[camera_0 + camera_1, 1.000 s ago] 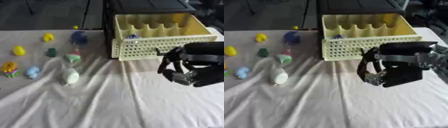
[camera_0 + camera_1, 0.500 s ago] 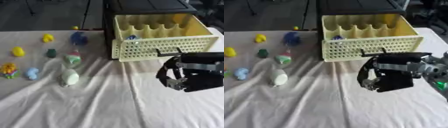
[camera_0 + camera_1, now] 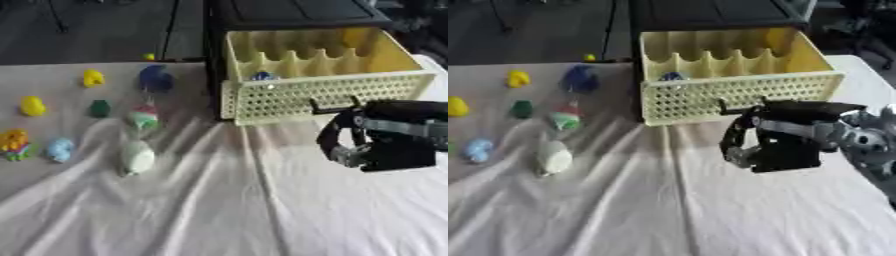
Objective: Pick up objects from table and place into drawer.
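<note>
The right hand [image 3: 776, 145] had dropped away from the yellow drawer [image 3: 328, 95] toward the tabletop [image 3: 227, 210], fingers curled and holding nothing, with one bluish toy [image 3: 262, 76] already inside and the other small toys [image 3: 137, 156] left scattered at left.

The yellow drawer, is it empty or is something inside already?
Not empty. The yellow drawer is pulled open, and a small blue thing lies inside near its front left corner.
</note>
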Controlling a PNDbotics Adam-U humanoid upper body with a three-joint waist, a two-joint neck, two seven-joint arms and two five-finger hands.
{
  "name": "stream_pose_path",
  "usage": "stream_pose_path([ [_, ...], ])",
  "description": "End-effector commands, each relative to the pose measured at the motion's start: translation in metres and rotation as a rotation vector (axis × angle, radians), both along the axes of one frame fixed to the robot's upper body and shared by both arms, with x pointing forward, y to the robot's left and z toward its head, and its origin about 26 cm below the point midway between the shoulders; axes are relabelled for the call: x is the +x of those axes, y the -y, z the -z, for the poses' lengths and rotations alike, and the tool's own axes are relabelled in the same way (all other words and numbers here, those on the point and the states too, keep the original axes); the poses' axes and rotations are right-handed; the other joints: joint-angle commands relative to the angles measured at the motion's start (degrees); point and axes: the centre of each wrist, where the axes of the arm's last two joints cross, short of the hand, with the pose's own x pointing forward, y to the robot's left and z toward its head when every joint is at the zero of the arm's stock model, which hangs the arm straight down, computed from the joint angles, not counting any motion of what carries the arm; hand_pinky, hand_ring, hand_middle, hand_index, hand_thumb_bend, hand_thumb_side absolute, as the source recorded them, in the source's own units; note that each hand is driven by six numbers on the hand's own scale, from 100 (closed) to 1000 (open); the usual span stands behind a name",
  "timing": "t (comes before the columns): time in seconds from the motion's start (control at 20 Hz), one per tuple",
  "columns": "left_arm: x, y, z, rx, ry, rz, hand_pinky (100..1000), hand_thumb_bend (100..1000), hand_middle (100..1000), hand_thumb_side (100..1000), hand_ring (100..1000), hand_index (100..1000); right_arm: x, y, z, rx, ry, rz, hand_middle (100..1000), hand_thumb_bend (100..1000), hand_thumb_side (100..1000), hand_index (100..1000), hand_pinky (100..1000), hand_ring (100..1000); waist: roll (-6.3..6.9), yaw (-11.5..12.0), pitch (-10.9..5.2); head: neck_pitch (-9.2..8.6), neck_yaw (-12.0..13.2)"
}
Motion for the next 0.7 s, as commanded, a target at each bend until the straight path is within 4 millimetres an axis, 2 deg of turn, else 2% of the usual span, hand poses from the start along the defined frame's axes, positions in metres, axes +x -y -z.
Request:
stream_pose_path([
  [0.05,-0.003,0.002,-0.005,0.001,0.019,0.012,683,134,822,1000,846,908,0.006,0.006,-0.009,0.001,0.060,0.044,715,100,1000,837,222,479,-0.07,0.2,-0.90,-0.91,-0.3],
  [0.7,-0.003,0.004,-0.003,-0.002,0.003,0.031,664,122,822,1000,839,905,0.058,0.024,0.009,0.036,0.046,0.119,769,100,1000,865,223,507,-0.26,1.3,-0.51,-1.66,-0.4],
])
